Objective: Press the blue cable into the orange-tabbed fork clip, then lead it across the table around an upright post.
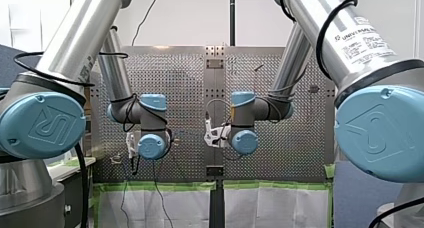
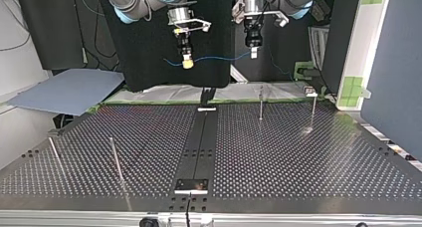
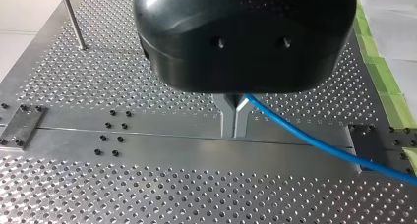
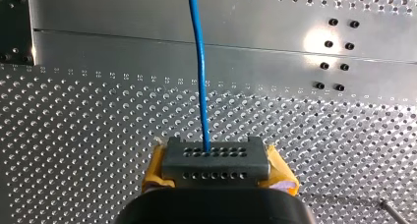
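Blue cable (image 2: pixel 219 58) is hanging in the air as a span between both end effectors. It's well above the table (image 2: pixel 308 162), toward the edge on the arms' side, and isn't touching the table anywhere I can see.

My left end effector (image 3: pixel 234 117) is pinching it, metal fingers (image 3: pixel 227 121) closed on the cable. From there the cable is trailing off sideways over the central strip (image 3: pixel 162 140).

My right end effector (image 4: pixel 216 157) is gripping it too, yellow pads (image 4: pixel 156 170) clamped, with the cable leaving straight ahead of it. In the top view a short free tail is sticking out past that end effector.

I'm not making out the orange-tabbed fork clip in any view. My read is that we're sitting at step one, before insertion: the cable is lifted and nothing is seated.

Next move, as I judge it:
- Locating the clip.
- Lowering the span over the fork, with both grips keeping tension.
- Pressing the cable in.

Routing comes after that. One upright post (image 2: pixel 260 101) and a second post (image 2: pixel 313 109) are standing near the arms'-side edge, and two more posts (image 2: pixel 115 160) are standing toward the opposite edge. One thing I'm watching is the thin cable sliding through the pads under side load.
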